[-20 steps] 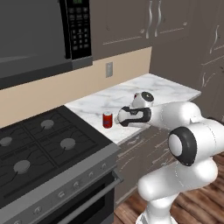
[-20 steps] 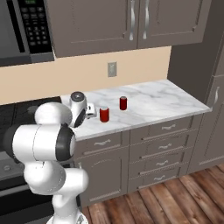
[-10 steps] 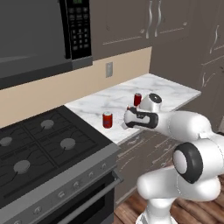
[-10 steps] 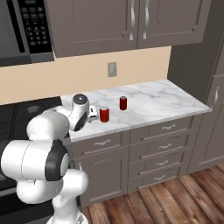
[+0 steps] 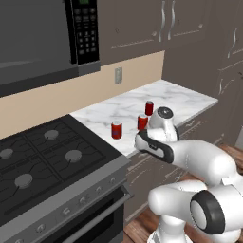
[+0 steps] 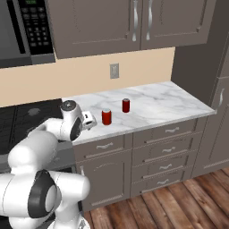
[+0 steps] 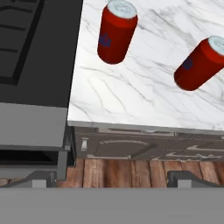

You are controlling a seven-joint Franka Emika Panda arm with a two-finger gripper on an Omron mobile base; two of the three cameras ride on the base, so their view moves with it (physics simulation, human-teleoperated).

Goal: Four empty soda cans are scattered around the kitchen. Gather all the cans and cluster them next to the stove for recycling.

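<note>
Three red soda cans stand upright on the marble counter right of the stove [image 5: 52, 161]. One can [image 5: 116, 129] is closest to the stove, a second [image 5: 142, 121] stands just right of it, and a third [image 5: 149, 107] is farther back. In the hand view the stove [image 7: 35, 52] is at the left, with two cans [image 7: 116, 31] [image 7: 199, 63] beyond the counter's front edge. My gripper [image 7: 113, 177] is open and empty, hovering over that edge in front of the cans [image 5: 144, 142]. The right base view has two cans [image 6: 106, 116] [image 6: 126, 105] and my gripper [image 6: 89, 120].
A dark microwave [image 5: 42, 38] hangs over the stove. A wall outlet [image 5: 118, 75] sits behind the counter [image 5: 185, 97], whose right half is bare marble. Drawers [image 6: 161, 152] run under the counter, above a wood floor. Upper cabinets [image 6: 134, 22] hang overhead.
My hand has drawn back from the cans toward the counter's front edge, uncovering the middle can. The gripper stayed open. The cans have not moved.
</note>
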